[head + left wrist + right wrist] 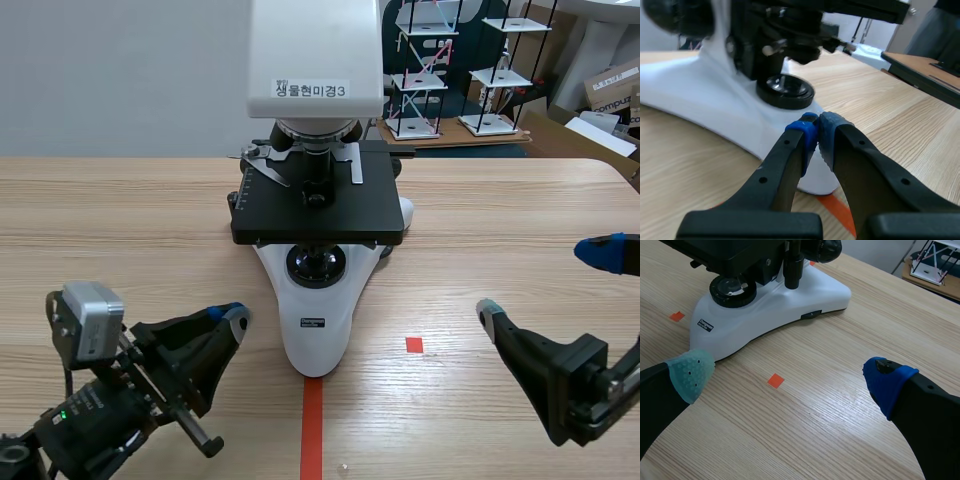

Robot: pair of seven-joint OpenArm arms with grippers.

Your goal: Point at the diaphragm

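Wooden table point(520, 220): left gripper point(817, 132), pinched together, near and below the diaphragm point(790, 46), apparently under the stage point(870, 9); right gripper point(787, 377) wide.

It looked like a lab or teaching room. A labelled white microscope point(318, 200) stood on a wooden worktop point(120, 230) marked with orange-red tape point(312, 430). Behind it were black-framed racks point(420, 80) and a cardboard box point(612, 85).

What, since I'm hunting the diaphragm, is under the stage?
Under the stage a round black lamp lens sits on the white base, with dark fittings hanging above it. From the scene view the stage covers those fittings; I cannot tell which is the diaphragm.
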